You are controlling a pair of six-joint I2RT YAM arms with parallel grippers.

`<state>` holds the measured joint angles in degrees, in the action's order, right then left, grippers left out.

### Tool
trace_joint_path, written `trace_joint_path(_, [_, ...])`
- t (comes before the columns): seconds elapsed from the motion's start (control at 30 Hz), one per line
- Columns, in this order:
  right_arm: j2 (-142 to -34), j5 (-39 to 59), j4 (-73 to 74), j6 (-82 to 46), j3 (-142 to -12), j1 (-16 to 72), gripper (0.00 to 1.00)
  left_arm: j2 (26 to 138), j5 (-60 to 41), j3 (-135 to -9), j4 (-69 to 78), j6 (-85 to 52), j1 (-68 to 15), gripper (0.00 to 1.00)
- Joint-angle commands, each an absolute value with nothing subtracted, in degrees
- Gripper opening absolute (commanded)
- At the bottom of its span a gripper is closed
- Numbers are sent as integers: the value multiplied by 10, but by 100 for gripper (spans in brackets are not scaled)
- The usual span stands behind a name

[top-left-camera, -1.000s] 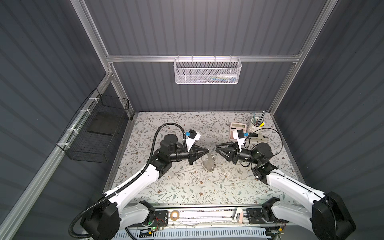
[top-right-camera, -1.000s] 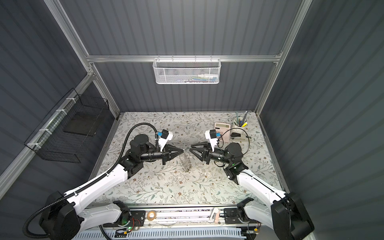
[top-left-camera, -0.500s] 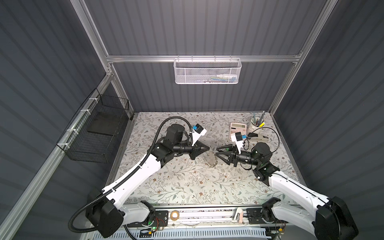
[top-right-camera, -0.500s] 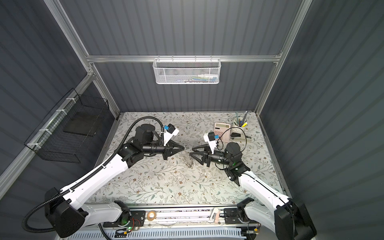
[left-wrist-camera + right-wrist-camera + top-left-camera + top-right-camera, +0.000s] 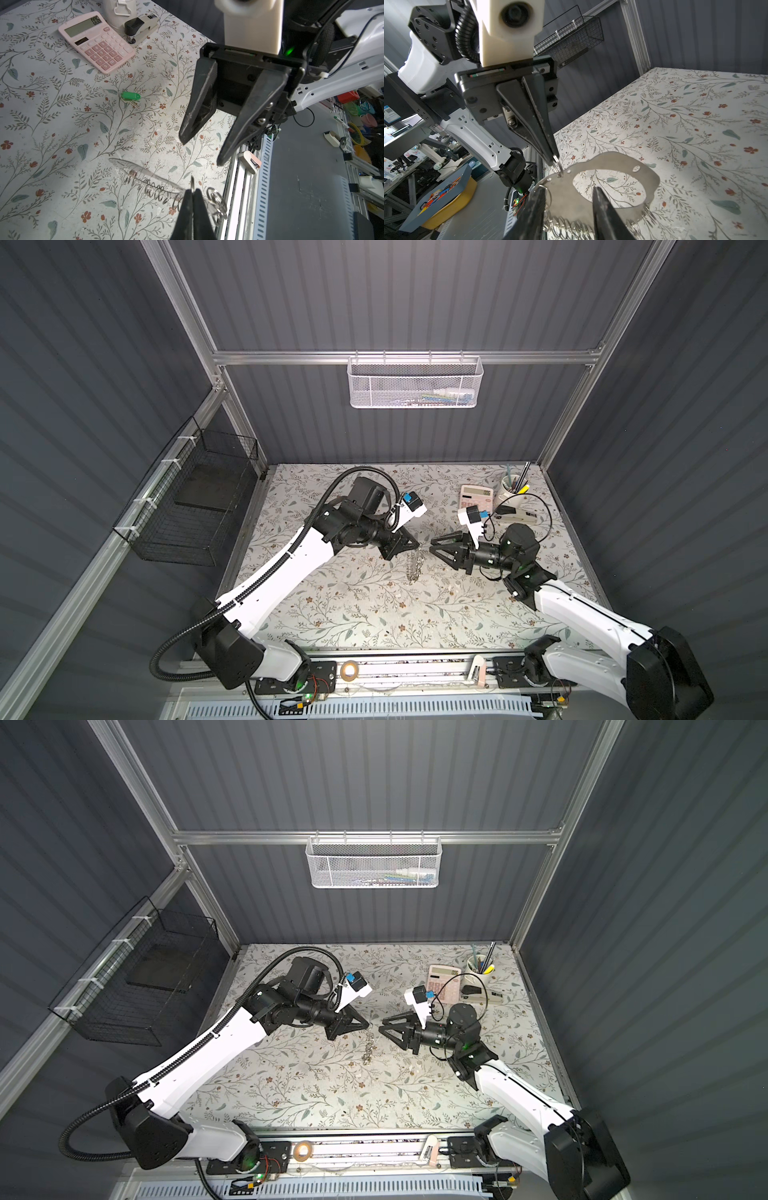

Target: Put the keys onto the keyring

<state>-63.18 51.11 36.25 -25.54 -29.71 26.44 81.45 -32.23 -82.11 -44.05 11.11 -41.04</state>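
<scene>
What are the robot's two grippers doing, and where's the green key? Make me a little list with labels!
keyring: flat metal hoop fringed with silvery rings, hanging from the left gripper
left gripper: shut, pinching one of those rings
right gripper: open, facing the keyring, holding nothing
green key: lying on the table near the pink calculator
key on keyring: not yet

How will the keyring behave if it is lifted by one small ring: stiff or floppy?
The keyring looks like a flat metal hoop, so it probably stays stiff. The left gripper pinches only one of the little rings on it, so the hoop may swing and twist. The rest would likely dangle and shift.
</scene>
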Motion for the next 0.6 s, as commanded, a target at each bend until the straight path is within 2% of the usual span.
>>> trace_joint_path(0.0, [-635, 526, 362, -252, -307, 269, 39, 818, -329, -854, -481, 145, -417, 0])
trace_joint_path(0.37, [-631, 541, 354, -244, -309, 285, 36, 840, -340, -871, -485, 157, -432, 0])
trace_joint_path(0.57, [-634, 548, 352, -242, -312, 288, 29, 846, -342, -874, -484, 159, -437, 0])
